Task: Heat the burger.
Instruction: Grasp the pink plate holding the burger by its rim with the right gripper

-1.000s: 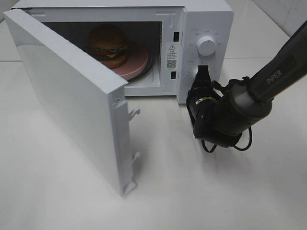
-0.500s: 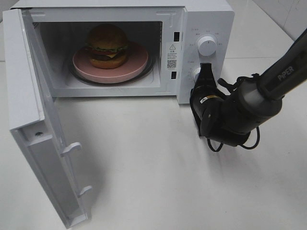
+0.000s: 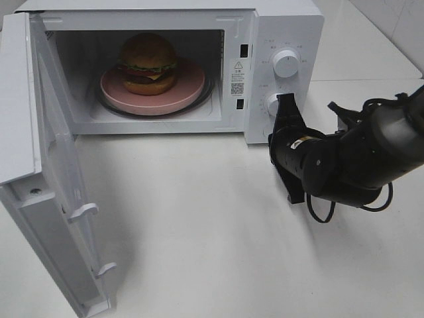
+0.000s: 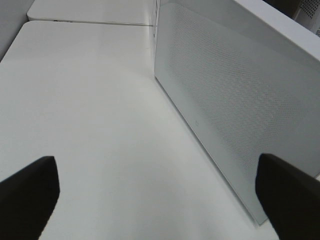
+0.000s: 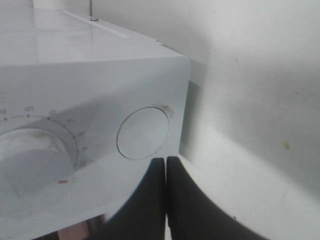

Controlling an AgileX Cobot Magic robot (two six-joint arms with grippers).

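**Burger loaded, door wide open — taking the burger out comes next**

The right gripper (image 5: 165, 161) has its jaws pressed together and holds nothing. In the right wrist view the paired tips sit just below a round button (image 5: 143, 133) low on the control panel. From here I cannot tell whether they touch the panel. A dial (image 5: 30, 160) ringed with tick marks sits just beside that button. From the high camera, this gripper stands at the near right corner of the microwave (image 3: 285, 26), with its arm trailing off to the right over the table (image 3: 212, 252).

The left gripper (image 4: 155, 165) has its jaws spread wide and is also empty. Its camera looks along the perforated window of the door (image 4: 225, 100), which lies close ahead of the fingers. The arm itself is outside the high view.

The burger (image 3: 148, 63) is inside the oven cavity. It sits upright on the pink plate (image 3: 189, 89), which rests on the glass turntable (image 3: 109, 109). The door hangs fully open on its left hinge and reaches toward the near left, latch hooks exposed.

Loading looks finished — the step in hand is opening the door. The next move likely calls for the right gripper to part its jaws and move away from the panel. After that the burger would need to be taken out.
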